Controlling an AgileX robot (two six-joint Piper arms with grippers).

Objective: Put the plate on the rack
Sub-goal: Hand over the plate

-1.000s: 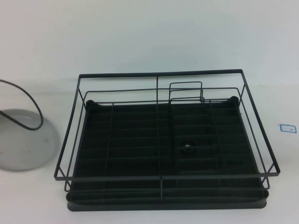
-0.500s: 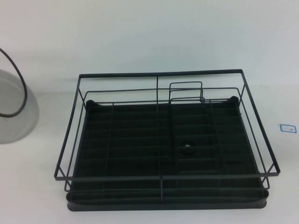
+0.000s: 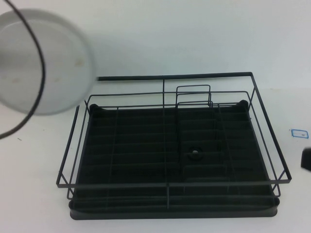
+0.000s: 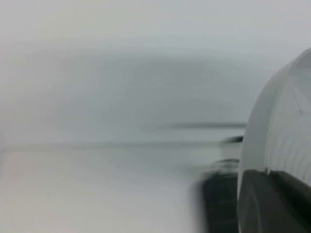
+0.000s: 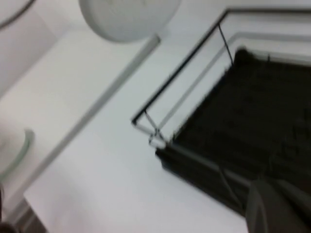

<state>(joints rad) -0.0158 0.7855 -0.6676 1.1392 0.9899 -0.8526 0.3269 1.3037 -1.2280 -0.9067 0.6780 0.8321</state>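
The pale grey-white plate (image 3: 58,63) hangs in the air at the far left, above and beyond the rack's far left corner. It also shows in the left wrist view (image 4: 282,121) and the right wrist view (image 5: 127,17). My left gripper (image 4: 265,199) is shut on the plate's edge; the arm itself is out of the high view. The black wire rack (image 3: 167,187) with its ribbed tray stands in the middle of the table and holds nothing. My right gripper (image 3: 306,159) sits at the right edge, beside the rack's right side (image 5: 184,63).
A black cable (image 3: 39,63) loops in front of the plate. A small blue-edged label (image 3: 299,132) lies on the white table right of the rack. A pale round rim (image 5: 14,150) shows at the side of the right wrist view.
The plate has risen from the table at the left and moved up and to the right, toward the rack. A dark part of the right gripper has come into the right edge.
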